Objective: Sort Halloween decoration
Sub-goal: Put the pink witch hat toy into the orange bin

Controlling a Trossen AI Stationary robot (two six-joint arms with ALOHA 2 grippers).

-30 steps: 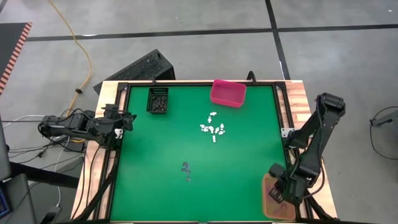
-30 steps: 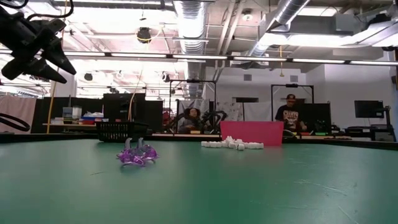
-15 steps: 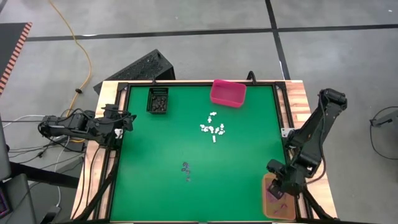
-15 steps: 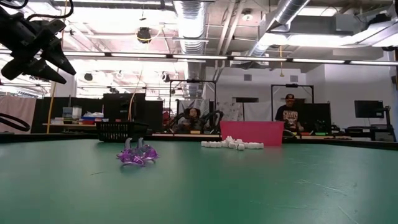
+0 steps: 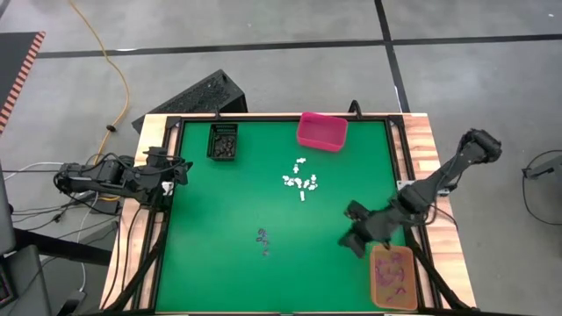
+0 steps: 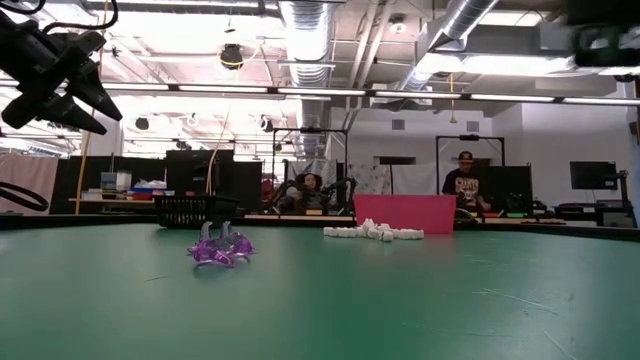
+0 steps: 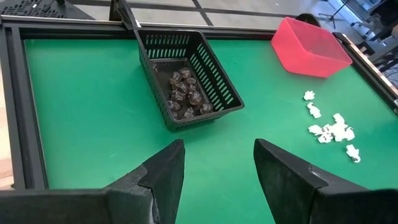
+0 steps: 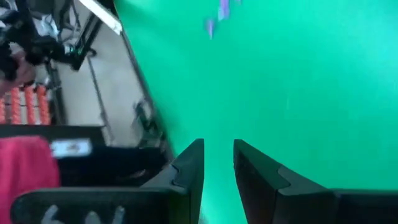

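The Halloween decoration lies in groups. A few purple trinkets (image 5: pixel 263 241) rest on the green mat, and more purple ones lie in the orange bin (image 5: pixel 392 277) at the near right corner. White trinkets (image 5: pixel 301 183) are heaped near the pink bin (image 5: pixel 321 130). Black trinkets (image 7: pixel 185 93) fill the black basket (image 5: pixel 223 140). My right gripper (image 5: pixel 354 240) hovers over the mat just left of the orange bin, open by a narrow gap (image 8: pixel 219 155) with only mat between its fingers. My left gripper (image 7: pixel 217 149) waits open at the left edge (image 5: pixel 182 168).
A raised black frame (image 5: pixel 171 219) rims the green mat, with wooden borders outside it. Wide bare mat lies between the purple trinkets and my right gripper. In the low view, people sit in the room beyond the far edge (image 6: pixel 465 185).
My right gripper has left its place over the orange bin and swung up and toward the table's left, out over the green mat, tipping from steeply downward to a shallower slant. The trinkets on the mat have stayed where they were.
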